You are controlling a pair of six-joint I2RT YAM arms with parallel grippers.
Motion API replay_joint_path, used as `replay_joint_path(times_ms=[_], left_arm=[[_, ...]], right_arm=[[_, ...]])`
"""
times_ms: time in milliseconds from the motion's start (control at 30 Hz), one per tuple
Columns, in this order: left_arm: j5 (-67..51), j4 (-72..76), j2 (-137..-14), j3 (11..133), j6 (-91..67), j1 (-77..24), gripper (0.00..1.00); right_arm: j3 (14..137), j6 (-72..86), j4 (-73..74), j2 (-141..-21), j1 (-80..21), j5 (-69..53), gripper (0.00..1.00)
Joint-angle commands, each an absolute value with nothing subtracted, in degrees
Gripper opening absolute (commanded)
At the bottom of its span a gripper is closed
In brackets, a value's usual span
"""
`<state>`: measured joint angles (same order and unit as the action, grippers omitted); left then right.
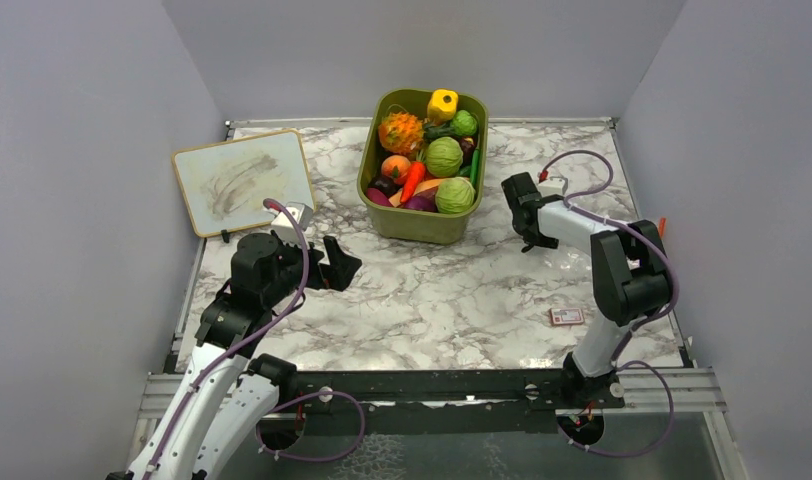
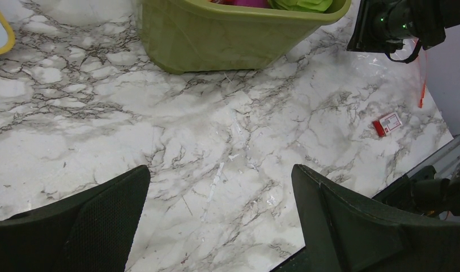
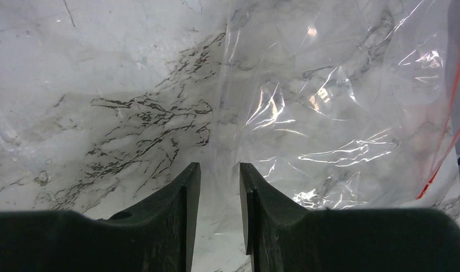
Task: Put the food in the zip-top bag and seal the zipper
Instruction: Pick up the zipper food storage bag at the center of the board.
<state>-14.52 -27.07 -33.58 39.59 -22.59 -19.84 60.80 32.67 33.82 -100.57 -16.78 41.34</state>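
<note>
The food lies in an olive-green bin (image 1: 422,225): two light-green cabbage balls (image 1: 444,157) (image 1: 455,195), a bumpy orange fruit (image 1: 401,131) and a round orange-peach fruit (image 1: 395,167). The clear zip-top bag (image 3: 329,113) lies flat on the marble at the right, its orange-red zipper (image 3: 457,96) along the far right edge. My right gripper (image 3: 219,165) hovers low over the bag's left edge, jaws a narrow gap apart with the film between them, not pinched. My left gripper (image 2: 221,167) stands wide open over bare marble, left of the bin's front.
A small whiteboard (image 1: 244,180) lies at the back left. A little red-and-white card (image 1: 567,316) rests on the marble near the right arm's base. Other toy produce fills the bin. Grey walls close in on both sides.
</note>
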Motion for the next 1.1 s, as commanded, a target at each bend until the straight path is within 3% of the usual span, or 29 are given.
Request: replay_joint_path(times_ms=[0,367,500,533,1067], left_arm=[[-13.5,-25.5,-32.9,38.9,-22.7,-19.5,0.99],[-13.5,-25.3,-33.0,38.9,-22.8,-19.5,0.99],[-13.5,-25.3,-33.1,38.8,-22.9,-19.5,0.99],[-13.5,-25.3,-33.1,38.9,-22.9,-19.4,0.99],[-15.2,-23.9,-31.9,38.0,-23.4,-19.4,0.99]], right_arm=[[61.3,32.7,32.6,-102.5,-16.4,46.7,0.32],[60.7,31.1,32.5,-100.9,-16.4,49.2,0.26],[60.9,30.0,32.5,-98.9,-16.4,49.2,0.02],[61.1,30.0,32.8,-98.5,-16.4,49.4,0.01],[68.4,26.8,42.8,-83.9,-18.0,46.5,0.01]])
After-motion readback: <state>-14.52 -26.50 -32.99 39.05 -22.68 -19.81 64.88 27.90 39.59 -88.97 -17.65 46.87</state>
